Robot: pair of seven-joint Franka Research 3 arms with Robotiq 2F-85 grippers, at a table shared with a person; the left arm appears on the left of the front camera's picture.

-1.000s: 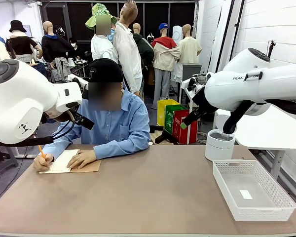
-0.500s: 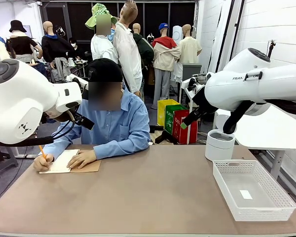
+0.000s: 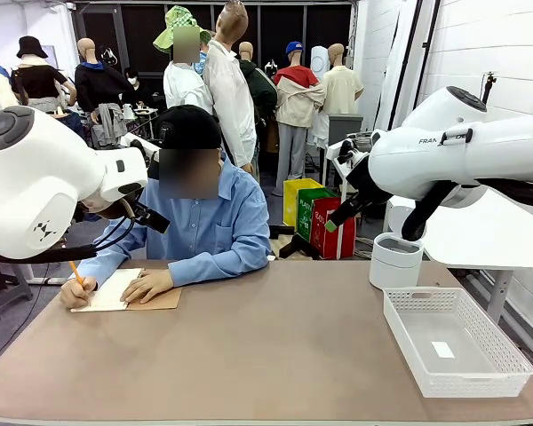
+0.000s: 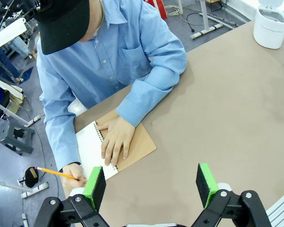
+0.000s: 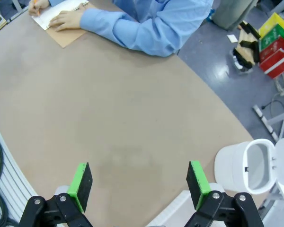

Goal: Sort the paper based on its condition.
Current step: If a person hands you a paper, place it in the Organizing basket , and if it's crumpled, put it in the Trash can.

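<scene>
- My left tool hangs over the counter with its jaws spread wide and bare tabletop between the green pads.
- My right tool is spread just as wide over the middle of the counter and grips nothing.
- The paper I can make out is a white page lying open on a spiral-bound notebook with a brown cover. It sits at lower left in the left wrist view, just beyond the left pad.
- In the front view that page lies at the far left edge of the counter, in front of the person in the blue shirt.
- One of the person's hands rests flat across the notebook. The other hand holds an orange pencil at the page's edge.
- From the right wrist the page shows at upper left, well apart from my tool.
- A white slatted basket stands at lower right in the front view, with a tiny white tag on its floor (far too small to be a sheet).
- A round white bin stands just behind the basket; I see it again at lower right from the right wrist.
</scene>
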